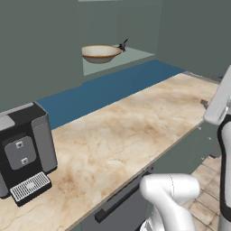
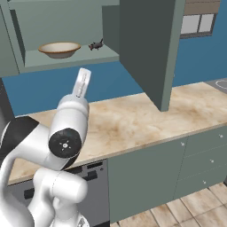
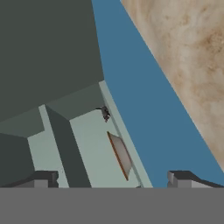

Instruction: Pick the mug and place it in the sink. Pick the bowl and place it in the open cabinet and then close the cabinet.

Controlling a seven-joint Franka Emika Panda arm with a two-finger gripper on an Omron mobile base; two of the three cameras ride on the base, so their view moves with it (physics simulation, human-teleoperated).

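On the cabinet (image 2: 146, 48) shelf sits the bowl (image 2: 59, 49), upright, just beside a small dark figurine (image 2: 96, 44); placement judged done, door not yet shut. Gripper (image 3: 111, 178) spread wide, holding nothing, fingertips (image 3: 43, 178) well apart at the bottom of the hand view.

Risks from here, as a judgement:
- Catching the door's edge with the raised forearm (image 2: 81, 84) while reaching round it (door stands far out over the counter (image 2: 133, 119)), jolting it instead of swinging it.
- Pushing too near the hinge, so the door stalls part way.
- Brushing the bowl or figurine on a sloppy approach, since both sit near the shelf's front lip.

Between views:
- Right base view gives the open door in full, jutting toward the camera.
- Left base view adds a coffee machine (image 1: 23, 151) at the counter's near end.
- Hand view, rolled sideways, presents the bowl edge-on beneath the figurine.
- Mug and sink: cannot tell from these frames.
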